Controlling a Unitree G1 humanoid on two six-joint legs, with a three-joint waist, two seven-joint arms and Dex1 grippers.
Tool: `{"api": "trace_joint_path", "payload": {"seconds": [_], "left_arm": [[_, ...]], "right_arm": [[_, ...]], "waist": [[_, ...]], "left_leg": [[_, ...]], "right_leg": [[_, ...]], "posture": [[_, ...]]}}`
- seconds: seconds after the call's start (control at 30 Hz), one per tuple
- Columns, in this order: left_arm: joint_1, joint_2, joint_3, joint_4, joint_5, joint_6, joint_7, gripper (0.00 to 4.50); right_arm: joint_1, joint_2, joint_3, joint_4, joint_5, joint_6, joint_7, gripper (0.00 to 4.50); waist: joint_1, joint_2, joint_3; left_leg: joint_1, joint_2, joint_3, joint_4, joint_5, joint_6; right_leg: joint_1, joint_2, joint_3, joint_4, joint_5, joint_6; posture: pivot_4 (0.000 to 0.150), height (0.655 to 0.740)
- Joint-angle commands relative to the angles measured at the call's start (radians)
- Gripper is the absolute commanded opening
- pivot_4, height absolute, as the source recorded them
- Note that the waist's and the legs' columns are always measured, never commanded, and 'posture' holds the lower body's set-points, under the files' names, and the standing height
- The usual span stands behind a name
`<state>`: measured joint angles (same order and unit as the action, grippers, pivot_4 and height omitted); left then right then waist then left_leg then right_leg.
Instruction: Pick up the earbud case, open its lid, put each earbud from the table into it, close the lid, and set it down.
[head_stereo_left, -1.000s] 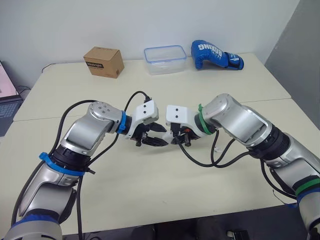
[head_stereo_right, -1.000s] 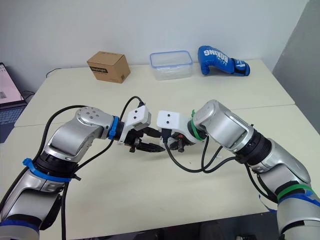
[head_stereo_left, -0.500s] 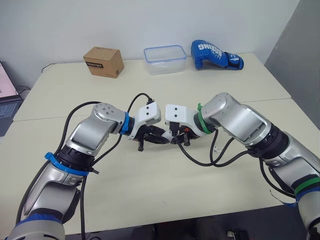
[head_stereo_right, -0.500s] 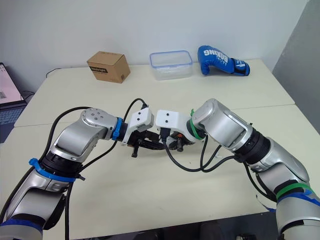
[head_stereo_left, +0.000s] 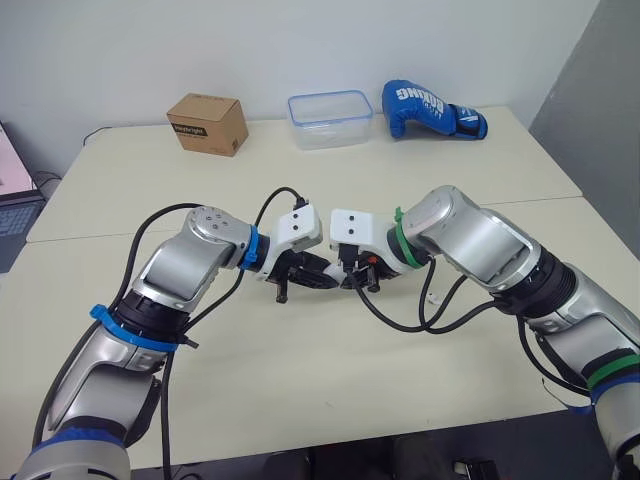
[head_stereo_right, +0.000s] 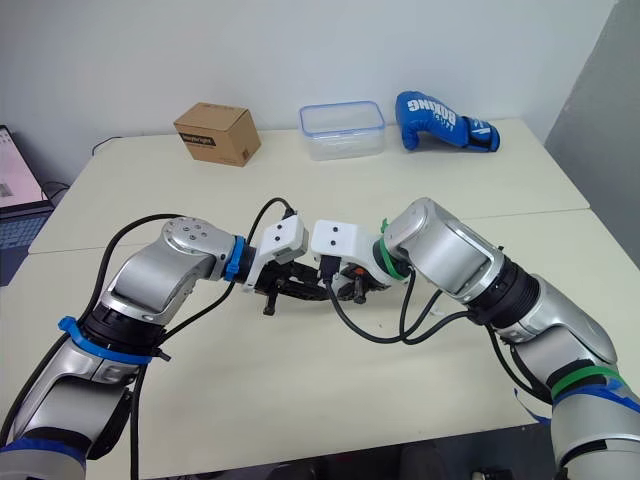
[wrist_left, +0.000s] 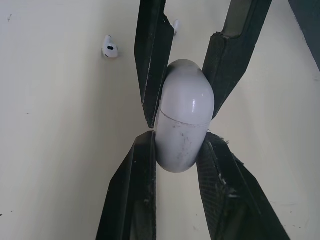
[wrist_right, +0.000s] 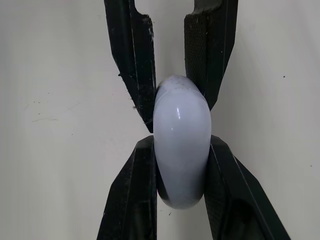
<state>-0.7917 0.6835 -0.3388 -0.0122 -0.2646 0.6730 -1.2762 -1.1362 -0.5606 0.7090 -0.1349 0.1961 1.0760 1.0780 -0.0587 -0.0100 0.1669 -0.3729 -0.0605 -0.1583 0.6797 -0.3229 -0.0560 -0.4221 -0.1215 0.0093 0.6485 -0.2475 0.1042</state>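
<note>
The left gripper (head_stereo_left: 312, 276) and right gripper (head_stereo_left: 354, 275) are both pinching their jaws shut on the white earbud case (wrist_left: 182, 117) between them over the bench (head_stereo_left: 300, 370), likely handing it over from the right gripper to the left; an earbud (wrist_left: 109, 48) is lying nearby.

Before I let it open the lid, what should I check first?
1. Left gripper clamped on the earbud case: ok.
2. Right gripper clamped on the case from the opposite end: ok.
3. Lid shut, seam line closed: ok.
4. Earbud lying free on the table: ok.
5. Second earbud in full sight: not ok, partly hidden by the right gripper.
6. Which gripper holds the lid half: cannot tell.
</note>
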Motion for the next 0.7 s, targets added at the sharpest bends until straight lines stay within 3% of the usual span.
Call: {"api": "trace_joint_path", "payload": {"seconds": [0.03, 0.13, 0.37, 0.7], "left_arm": [[-0.024, -0.009, 0.028, -0.039, -0.015, 0.001, 0.009, 0.75], [-0.016, -0.011, 0.030, -0.042, -0.013, -0.001, 0.016, 0.75], [0.031, -0.008, 0.080, -0.067, -0.042, -0.011, 0.045, 0.75], [0.236, -0.039, 0.283, -0.065, -0.158, -0.168, 0.070, 0.75]], "right_arm": [[-0.023, 0.015, -0.019, -0.022, -0.009, -0.001, -0.007, 0.80], [-0.022, 0.014, -0.020, -0.024, -0.009, 0.000, -0.006, 0.80], [-0.008, -0.001, -0.043, -0.029, -0.014, -0.035, 0.005, 3.02], [0.151, -0.111, -0.256, -0.095, 0.087, -0.132, 0.061, 3.02]], "waist": [[0.000, 0.000, 0.000], [0.000, 0.000, 0.000], [0.000, 0.000, 0.000], [0.003, 0.000, 0.000]], "left_leg": [[0.000, 0.000, 0.000, 0.000, 0.000, 0.000], [0.000, 0.000, 0.000, 0.000, 0.000, 0.000], [0.000, 0.000, 0.000, 0.000, 0.000, 0.000], [-0.001, 0.000, -0.001, 0.000, 0.000, 0.000]], "right_leg": [[0.000, 0.000, 0.000, 0.000, 0.000, 0.000], [0.000, 0.000, 0.000, 0.000, 0.000, 0.000], [0.000, 0.000, 0.000, 0.000, 0.000, 0.000], [0.000, -0.001, 0.000, 0.000, 0.000, 0.000]], "posture": [[0.150, 0.7307], [0.150, 0.7307], [0.150, 0.7307], [0.150, 0.7307]]}}
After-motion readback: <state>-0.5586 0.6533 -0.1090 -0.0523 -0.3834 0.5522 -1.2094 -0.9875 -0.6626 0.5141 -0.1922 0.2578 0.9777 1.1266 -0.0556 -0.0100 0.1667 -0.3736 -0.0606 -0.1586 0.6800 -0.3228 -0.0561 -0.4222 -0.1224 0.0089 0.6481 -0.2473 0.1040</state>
